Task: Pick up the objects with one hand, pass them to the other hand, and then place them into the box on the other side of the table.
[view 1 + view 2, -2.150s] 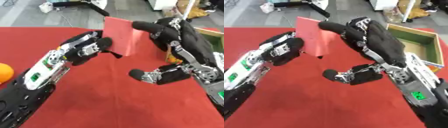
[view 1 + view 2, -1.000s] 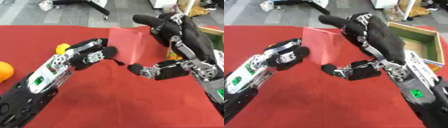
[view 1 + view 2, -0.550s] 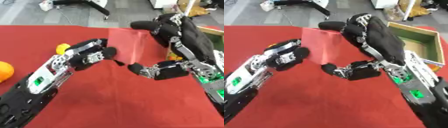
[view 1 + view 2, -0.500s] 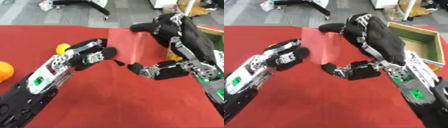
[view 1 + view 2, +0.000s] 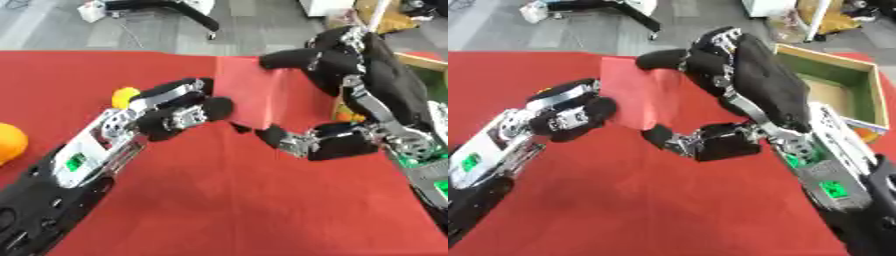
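Your right hand (image 5: 737, 75) has the red box (image 5: 639, 100) between its curled fingers, which hook over the top edge, and its thumb, which reaches in from below toward the lower corner. Your left hand (image 5: 179, 107) sits against the opposite side of that same red box, fingers curled beside its left face and thumb touching near the bottom edge (whether it truly clamps the box or only rests on it, you cannot tell from these views). The red box stands upright and lifted above the red-covered bench (image 5: 227, 200), roughly at its middle, held between your two hands.

Out to your right, the open wooden box (image 5: 833, 85) with a green inner lining rests at the bench's right edge, well apart from the red box; a small orange thing (image 5: 350, 116) shows just behind your right wrist in the left eye view. Out to your left, a small yellow ball (image 5: 125, 95) lies just beyond your left hand, and an orange (image 5: 10, 142) lies farther off at the left edge of the bench.
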Action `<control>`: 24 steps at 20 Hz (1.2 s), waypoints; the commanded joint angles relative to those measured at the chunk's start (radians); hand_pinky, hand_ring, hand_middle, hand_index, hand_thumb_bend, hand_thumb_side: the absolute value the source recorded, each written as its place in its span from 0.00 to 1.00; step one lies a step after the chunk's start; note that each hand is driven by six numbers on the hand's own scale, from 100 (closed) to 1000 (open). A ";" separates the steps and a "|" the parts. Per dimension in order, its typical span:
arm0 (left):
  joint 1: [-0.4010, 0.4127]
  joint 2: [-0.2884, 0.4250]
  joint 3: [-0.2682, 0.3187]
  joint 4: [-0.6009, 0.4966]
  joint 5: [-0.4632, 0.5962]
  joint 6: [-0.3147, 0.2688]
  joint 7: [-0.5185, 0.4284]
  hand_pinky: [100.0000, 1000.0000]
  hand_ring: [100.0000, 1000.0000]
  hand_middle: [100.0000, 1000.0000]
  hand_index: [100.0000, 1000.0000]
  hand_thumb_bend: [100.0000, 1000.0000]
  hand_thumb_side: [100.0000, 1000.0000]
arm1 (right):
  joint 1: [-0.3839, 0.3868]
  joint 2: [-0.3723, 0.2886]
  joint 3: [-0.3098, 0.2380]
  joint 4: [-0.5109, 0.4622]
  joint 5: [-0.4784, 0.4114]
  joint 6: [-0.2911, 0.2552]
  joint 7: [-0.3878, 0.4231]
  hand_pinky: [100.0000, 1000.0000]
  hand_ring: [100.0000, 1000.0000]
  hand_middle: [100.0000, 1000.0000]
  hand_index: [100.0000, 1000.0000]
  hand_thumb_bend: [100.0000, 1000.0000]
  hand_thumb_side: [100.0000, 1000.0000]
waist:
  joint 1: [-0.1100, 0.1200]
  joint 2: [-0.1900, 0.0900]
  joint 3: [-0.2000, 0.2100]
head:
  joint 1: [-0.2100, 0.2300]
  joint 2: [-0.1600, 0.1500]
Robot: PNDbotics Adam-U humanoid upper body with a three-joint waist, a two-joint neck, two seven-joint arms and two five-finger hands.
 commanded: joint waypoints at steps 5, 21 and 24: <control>-0.012 0.016 0.006 -0.029 -0.008 -0.011 -0.026 0.69 0.61 0.55 0.58 0.00 0.58 | -0.015 -0.015 -0.023 -0.009 -0.006 0.004 0.002 0.21 0.02 0.00 0.81 0.37 0.24 | 0.005 0.003 -0.003 | 0.000 -0.001; -0.004 0.026 0.013 -0.039 -0.046 -0.044 -0.020 0.69 0.61 0.53 0.57 0.00 0.55 | -0.008 -0.015 -0.019 -0.009 -0.071 0.022 0.075 0.21 0.00 0.00 0.88 0.47 0.37 | 0.008 0.003 -0.009 | -0.001 0.002; -0.006 0.024 0.018 -0.048 -0.049 -0.053 -0.016 0.69 0.61 0.54 0.57 0.00 0.54 | -0.008 -0.016 -0.022 -0.009 -0.088 0.024 0.089 0.20 0.00 0.00 0.83 0.42 0.33 | 0.008 0.003 -0.009 | -0.001 0.002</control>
